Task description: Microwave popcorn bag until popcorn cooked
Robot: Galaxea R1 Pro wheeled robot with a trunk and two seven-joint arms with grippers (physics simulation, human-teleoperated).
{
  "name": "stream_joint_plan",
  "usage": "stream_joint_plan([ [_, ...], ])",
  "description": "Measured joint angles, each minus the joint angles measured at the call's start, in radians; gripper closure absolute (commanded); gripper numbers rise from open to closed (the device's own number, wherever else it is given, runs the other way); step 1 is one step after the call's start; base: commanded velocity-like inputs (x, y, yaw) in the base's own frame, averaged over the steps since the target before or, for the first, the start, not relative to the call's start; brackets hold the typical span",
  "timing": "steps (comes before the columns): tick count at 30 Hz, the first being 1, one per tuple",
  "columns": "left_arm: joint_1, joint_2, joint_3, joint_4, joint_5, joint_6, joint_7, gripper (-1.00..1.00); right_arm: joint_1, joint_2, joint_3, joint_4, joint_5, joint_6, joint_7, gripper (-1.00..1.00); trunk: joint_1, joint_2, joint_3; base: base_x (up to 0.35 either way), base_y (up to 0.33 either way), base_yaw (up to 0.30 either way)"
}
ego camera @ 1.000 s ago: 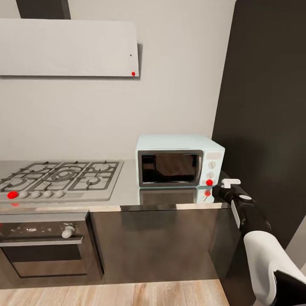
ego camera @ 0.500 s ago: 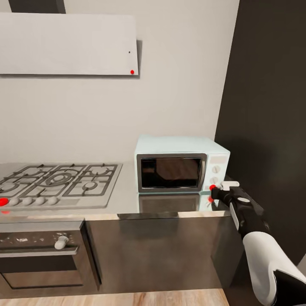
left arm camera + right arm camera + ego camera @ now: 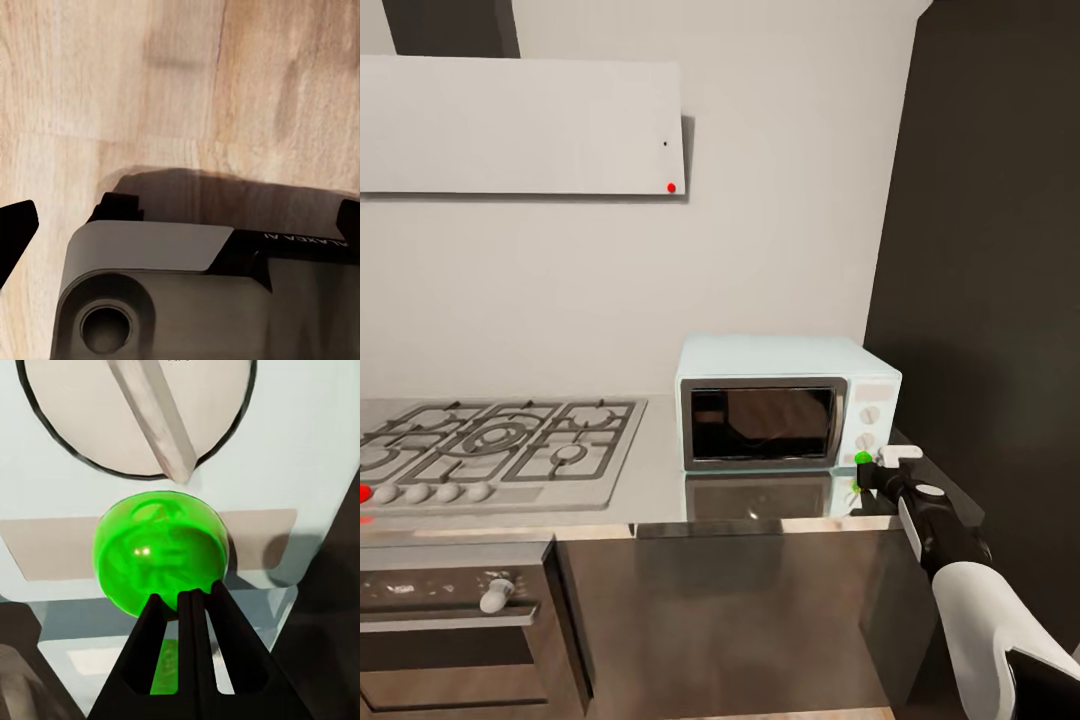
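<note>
The pale blue microwave stands on the countertop with its dark glass door closed. A dim brownish shape shows behind the glass; I cannot tell whether it is the popcorn bag. My right gripper is shut, and its tips press the round green button at the bottom of the white panel. Seen from the right wrist, the shut gripper touches the green button, which sits by a round knob. My left gripper hangs open over the wooden floor.
A grey gas hob with grates lies left of the microwave, over a black oven. A white hood hangs on the wall. A tall dark cabinet stands close to the microwave's right side.
The button at my right gripper's tips has turned from red to green. The gripper moved in onto it. The head camera shifted a little, moving the whole scene.
</note>
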Motion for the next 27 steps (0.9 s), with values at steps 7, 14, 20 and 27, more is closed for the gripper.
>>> stream_joint_plan([
  [7, 0.0, 0.0, 0.0, 0.0, 0.0, 0.0, 0.0, -1.0, -0.04, 0.0, 0.001, 0.001, 0.0, 0.0, 0.005, 1.0, 0.031, 0.0, 0.0, -0.221, 0.0, 0.0],
  [14, 0.0, -0.002, -0.001, 0.001, 0.0, 0.0, 0.0, -1.0, -0.043, 0.001, 0.0, -0.001, 0.003, 0.0, 0.006, 1.0, 0.036, 0.001, 0.0, -0.338, 0.0, 0.0],
  [20, 0.0, -0.003, -0.001, 0.001, 0.0, 0.0, 0.0, -1.0, -0.042, 0.001, 0.003, -0.003, 0.004, 0.0, 0.011, 1.0, 0.036, 0.001, 0.0, -0.339, 0.0, 0.0],
  [27, 0.0, -0.003, -0.001, 0.001, 0.0, 0.0, 0.0, -1.0, -0.043, 0.006, 0.005, -0.19, -0.003, 0.166, 0.022, 1.0, 0.036, 0.001, 0.0, -0.339, 0.0, 0.0],
])
